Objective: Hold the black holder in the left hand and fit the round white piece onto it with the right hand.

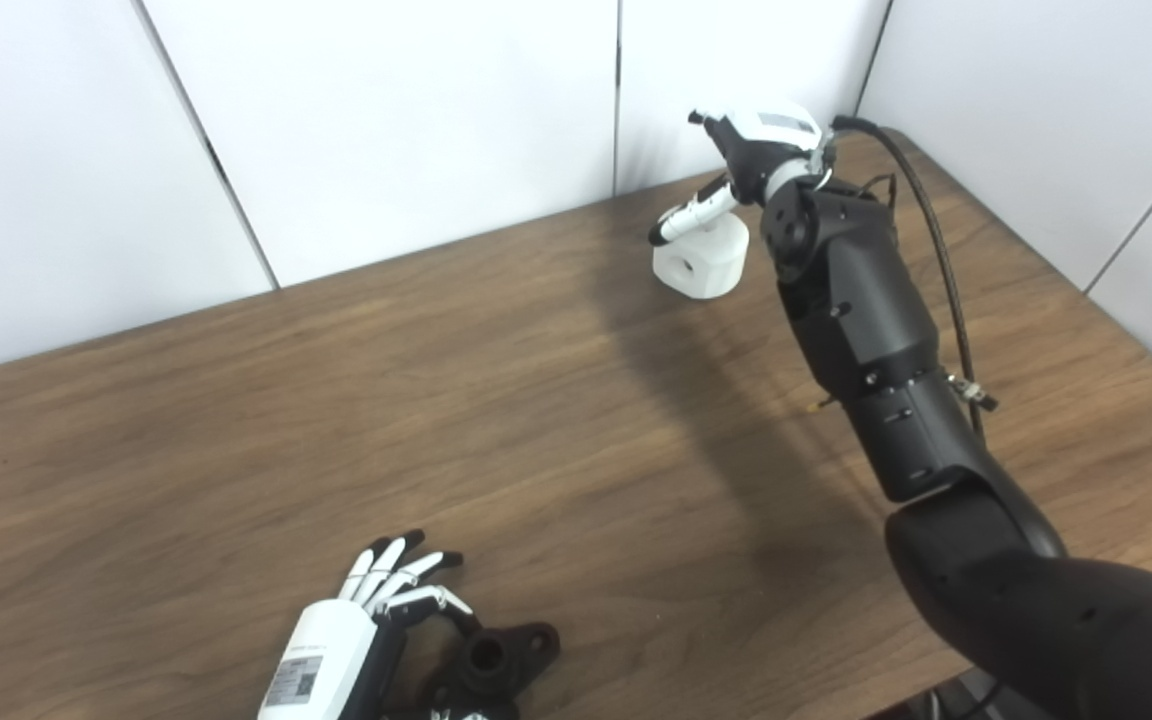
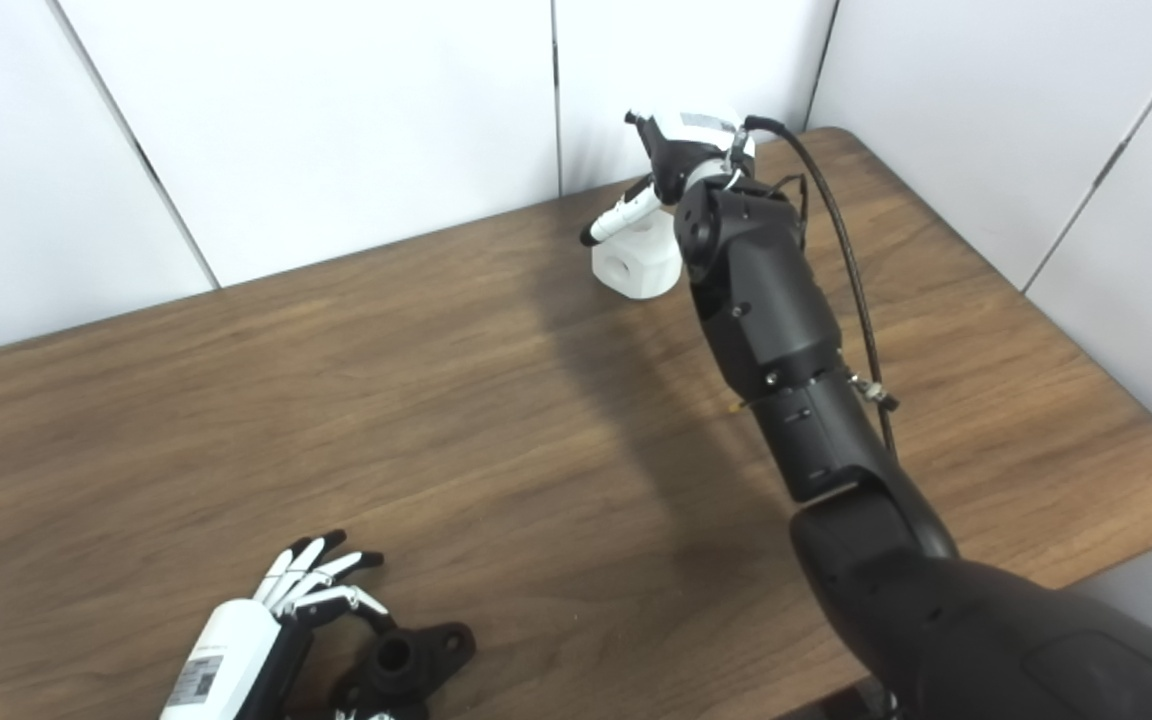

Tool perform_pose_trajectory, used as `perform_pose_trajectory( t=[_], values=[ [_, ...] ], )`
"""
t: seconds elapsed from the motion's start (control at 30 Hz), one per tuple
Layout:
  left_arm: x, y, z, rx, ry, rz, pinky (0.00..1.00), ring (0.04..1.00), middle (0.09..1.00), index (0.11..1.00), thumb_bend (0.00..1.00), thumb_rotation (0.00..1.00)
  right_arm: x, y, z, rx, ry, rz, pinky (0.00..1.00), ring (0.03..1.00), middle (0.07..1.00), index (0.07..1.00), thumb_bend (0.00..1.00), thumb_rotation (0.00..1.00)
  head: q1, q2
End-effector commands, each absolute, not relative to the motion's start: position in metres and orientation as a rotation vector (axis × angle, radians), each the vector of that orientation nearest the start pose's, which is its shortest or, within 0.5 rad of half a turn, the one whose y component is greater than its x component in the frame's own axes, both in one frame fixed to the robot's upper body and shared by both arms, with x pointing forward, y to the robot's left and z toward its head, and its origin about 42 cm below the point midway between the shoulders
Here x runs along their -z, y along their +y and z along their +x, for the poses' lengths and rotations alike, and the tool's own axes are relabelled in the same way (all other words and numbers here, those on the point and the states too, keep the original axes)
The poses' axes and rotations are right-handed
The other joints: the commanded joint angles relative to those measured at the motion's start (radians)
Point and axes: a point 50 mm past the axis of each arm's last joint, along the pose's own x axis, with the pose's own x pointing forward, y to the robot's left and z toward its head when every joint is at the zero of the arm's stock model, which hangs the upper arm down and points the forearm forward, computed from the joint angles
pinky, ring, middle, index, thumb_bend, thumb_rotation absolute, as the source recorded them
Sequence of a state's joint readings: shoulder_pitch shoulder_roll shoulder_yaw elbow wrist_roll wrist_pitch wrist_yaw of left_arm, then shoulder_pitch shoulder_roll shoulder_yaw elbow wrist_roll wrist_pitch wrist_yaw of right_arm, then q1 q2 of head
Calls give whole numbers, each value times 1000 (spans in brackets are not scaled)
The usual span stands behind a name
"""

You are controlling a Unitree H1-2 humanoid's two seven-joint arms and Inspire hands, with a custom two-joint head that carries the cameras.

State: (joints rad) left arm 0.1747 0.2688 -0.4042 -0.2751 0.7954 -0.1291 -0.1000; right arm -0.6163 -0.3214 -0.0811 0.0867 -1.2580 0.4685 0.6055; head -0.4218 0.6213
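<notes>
The black holder (image 1: pixel 492 664) lies on the wooden table (image 1: pixel 336 420) near the front edge, its round socket facing up. My left hand (image 1: pixel 376 615) is just left of it, open, with its fingers stretched out and touching the holder's near side without closing on it. The round white piece (image 1: pixel 700 262) stands on the table at the far back. My right hand (image 1: pixel 758 150) hovers directly above it. One straight finger (image 1: pixel 688 217) reaches across the top of the piece; the other fingers are hidden behind the wrist. The piece rests on the table, not lifted.
White wall panels (image 1: pixel 416 130) close off the back and right side of the table. A black cable (image 1: pixel 936 250) runs along my right forearm. The table's right edge (image 1: pixel 1116 330) and front right corner are near that arm.
</notes>
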Motion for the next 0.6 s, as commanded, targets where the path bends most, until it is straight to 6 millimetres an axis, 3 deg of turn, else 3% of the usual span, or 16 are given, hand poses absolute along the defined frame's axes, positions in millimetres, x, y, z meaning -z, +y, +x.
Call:
perform_pose_trajectory(
  t=[0.0, 0.57],
  values=[
    [-94, 188, 190, 562, -146, 1055, 995, 961, 844, 489, 513, 59, -322, -309, 452, 272, 252, -1295, 853, 956, 954, 928, 927, 422, 0, 1],
    [-95, 184, 191, 552, -152, 1053, 991, 961, 845, 489, 514, 58, -327, -285, 457, 277, 386, -1286, 848, 968, 930, 963, 948, 452, 11, 1]
  ],
)
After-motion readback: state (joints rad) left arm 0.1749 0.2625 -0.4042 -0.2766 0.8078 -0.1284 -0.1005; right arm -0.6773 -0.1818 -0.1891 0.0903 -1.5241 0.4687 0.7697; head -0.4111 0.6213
